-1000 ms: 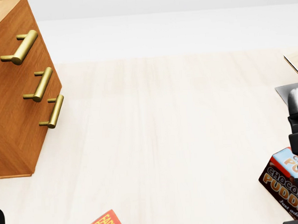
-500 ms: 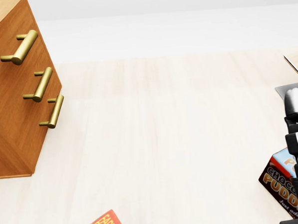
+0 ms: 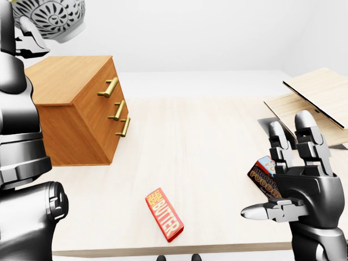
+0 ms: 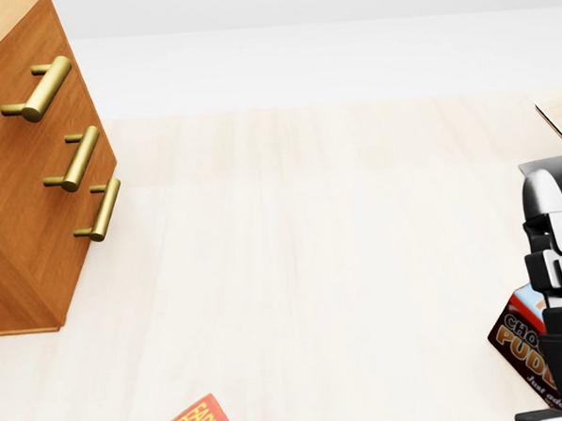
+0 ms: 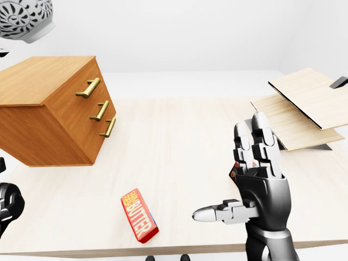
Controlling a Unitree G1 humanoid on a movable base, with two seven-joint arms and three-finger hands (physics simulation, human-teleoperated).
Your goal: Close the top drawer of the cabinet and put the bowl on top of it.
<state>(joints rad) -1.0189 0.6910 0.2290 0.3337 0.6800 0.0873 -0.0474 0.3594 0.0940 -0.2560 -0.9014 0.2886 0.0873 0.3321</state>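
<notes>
The patterned bowl [image 3: 50, 19] hangs high above the wooden cabinet [image 3: 76, 109], gripped by the left hand [image 3: 24, 41] (its fingers largely hidden). All three drawers look flush. Lower it level onto the cabinet top before letting go. The right hand [image 5: 255, 179] stands spread and empty.

A pale wooden table [image 5: 185, 136] carries the cabinet [image 5: 49, 114] at left, a butter box [image 5: 139, 215] at lower centre, stacked boards [image 5: 304, 109] at right, and a pudding box [image 3: 263, 178] lower right.
</notes>
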